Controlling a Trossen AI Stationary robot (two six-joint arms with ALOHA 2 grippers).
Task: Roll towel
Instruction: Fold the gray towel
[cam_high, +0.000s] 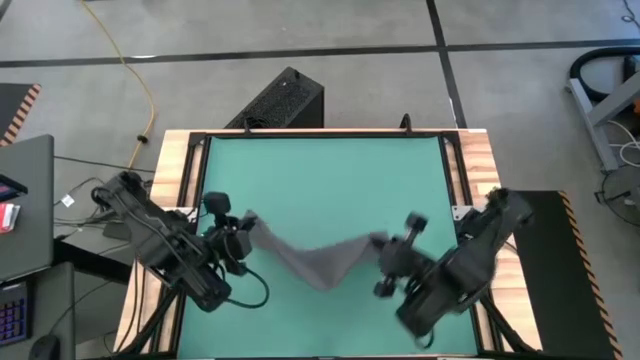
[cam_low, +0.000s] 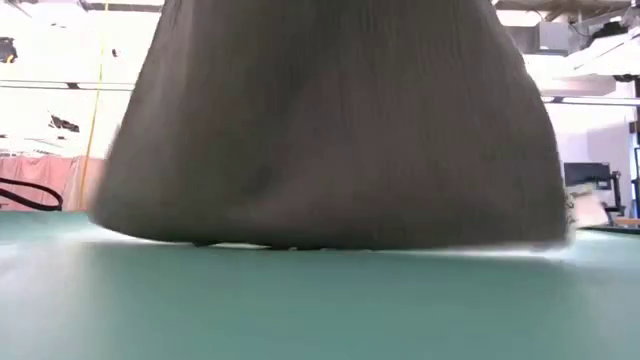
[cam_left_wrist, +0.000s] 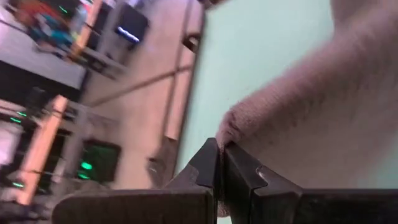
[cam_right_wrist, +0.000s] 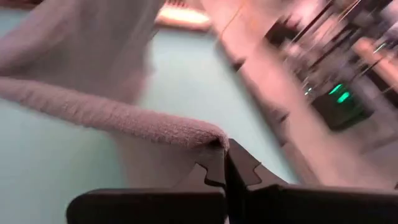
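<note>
**Towel slung between two grippers**

The left gripper (cam_high: 243, 232) and right gripper (cam_high: 385, 252) each pinch a corner of the dark grey towel (cam_high: 318, 258), which sags over the green tabletop (cam_high: 330, 170), its lower edge brushing it. Soft, light and limp, it probably handles best by corners. No label or writing shows.
</note>
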